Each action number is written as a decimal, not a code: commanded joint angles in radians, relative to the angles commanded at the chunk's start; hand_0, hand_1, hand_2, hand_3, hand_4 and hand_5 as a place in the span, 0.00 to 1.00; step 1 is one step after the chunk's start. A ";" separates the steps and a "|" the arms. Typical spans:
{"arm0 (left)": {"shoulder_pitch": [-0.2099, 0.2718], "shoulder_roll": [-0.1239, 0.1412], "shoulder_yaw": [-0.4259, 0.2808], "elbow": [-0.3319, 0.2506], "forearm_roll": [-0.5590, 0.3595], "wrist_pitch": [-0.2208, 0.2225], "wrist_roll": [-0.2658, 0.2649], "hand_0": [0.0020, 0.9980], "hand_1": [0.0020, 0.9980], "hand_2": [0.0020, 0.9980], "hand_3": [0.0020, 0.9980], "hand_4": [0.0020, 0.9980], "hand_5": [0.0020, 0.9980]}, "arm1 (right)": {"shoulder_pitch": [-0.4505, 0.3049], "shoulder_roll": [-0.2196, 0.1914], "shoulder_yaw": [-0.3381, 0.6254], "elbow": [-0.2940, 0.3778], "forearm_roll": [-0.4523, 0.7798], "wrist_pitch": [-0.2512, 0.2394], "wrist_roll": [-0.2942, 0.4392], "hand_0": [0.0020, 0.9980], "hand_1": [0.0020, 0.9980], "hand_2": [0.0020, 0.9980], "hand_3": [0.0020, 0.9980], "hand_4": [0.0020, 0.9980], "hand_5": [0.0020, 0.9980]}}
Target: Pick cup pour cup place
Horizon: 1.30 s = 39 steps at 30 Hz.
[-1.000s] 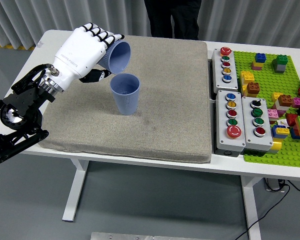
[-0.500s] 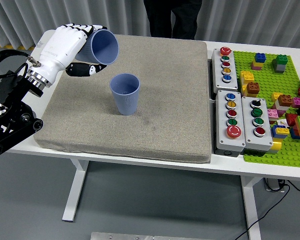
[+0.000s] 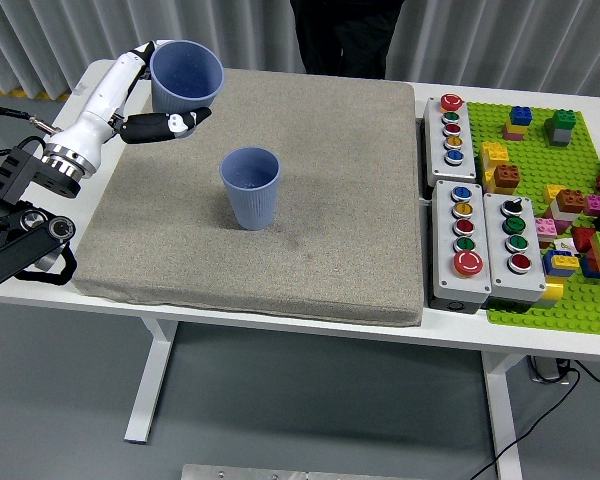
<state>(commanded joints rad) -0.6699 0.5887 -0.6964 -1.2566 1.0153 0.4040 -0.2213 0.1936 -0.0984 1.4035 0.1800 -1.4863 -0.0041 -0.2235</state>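
Observation:
A blue cup [image 3: 250,188] stands upright near the middle of the grey mat [image 3: 330,230]. My left hand [image 3: 155,100] is shut on a second blue cup [image 3: 186,76] and holds it nearly upright, mouth up, above the mat's far left corner, well to the left of and beyond the standing cup. The white hand wraps the cup's left side, with the thumb across its lower front. My right hand is out of view.
Three button boxes [image 3: 470,240] sit right of the mat. A green baseplate [image 3: 550,200] with several bricks lies at the far right. A person in dark clothes [image 3: 345,35] stands at the table's far side.
My left hand has drawn back to the left and away from the standing cup, turning the held cup from tipped over it to nearly upright.

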 joint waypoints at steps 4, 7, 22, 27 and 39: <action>0.032 -0.037 -0.031 0.045 -0.169 0.011 -0.046 0.64 0.60 0.61 0.60 0.64 0.09 | -0.001 0.002 0.002 0.000 -0.004 0.000 0.000 0.69 0.68 0.62 0.60 0.01 0.18; 0.053 -0.061 -0.042 0.073 -0.292 0.039 -0.071 0.64 0.60 0.61 0.60 0.64 0.09 | -0.004 0.003 0.003 0.000 -0.004 0.000 0.000 0.69 0.68 0.62 0.60 0.01 0.18; 0.211 -0.223 -0.127 0.135 -0.117 0.194 -0.108 0.65 0.62 0.62 0.61 0.65 0.09 | -0.025 0.011 0.013 0.000 -0.026 0.005 -0.003 0.70 0.68 0.62 0.60 0.00 0.18; 0.219 -0.284 -0.126 0.215 -0.076 0.211 -0.143 0.65 0.63 0.63 0.61 0.65 0.11 | -0.021 0.011 0.009 0.000 -0.021 0.005 -0.003 0.70 0.68 0.62 0.60 0.00 0.17; 0.212 -0.315 -0.111 0.277 -0.137 0.223 -0.192 0.66 0.64 0.64 0.62 0.68 0.14 | -0.012 0.010 0.000 0.000 -0.006 0.003 -0.001 0.69 0.68 0.62 0.60 0.00 0.17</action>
<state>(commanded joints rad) -0.4580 0.2733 -0.8070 -0.9800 0.8787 0.6267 -0.4134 0.1820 -0.0887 1.4030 0.1800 -1.4926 -0.0007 -0.2241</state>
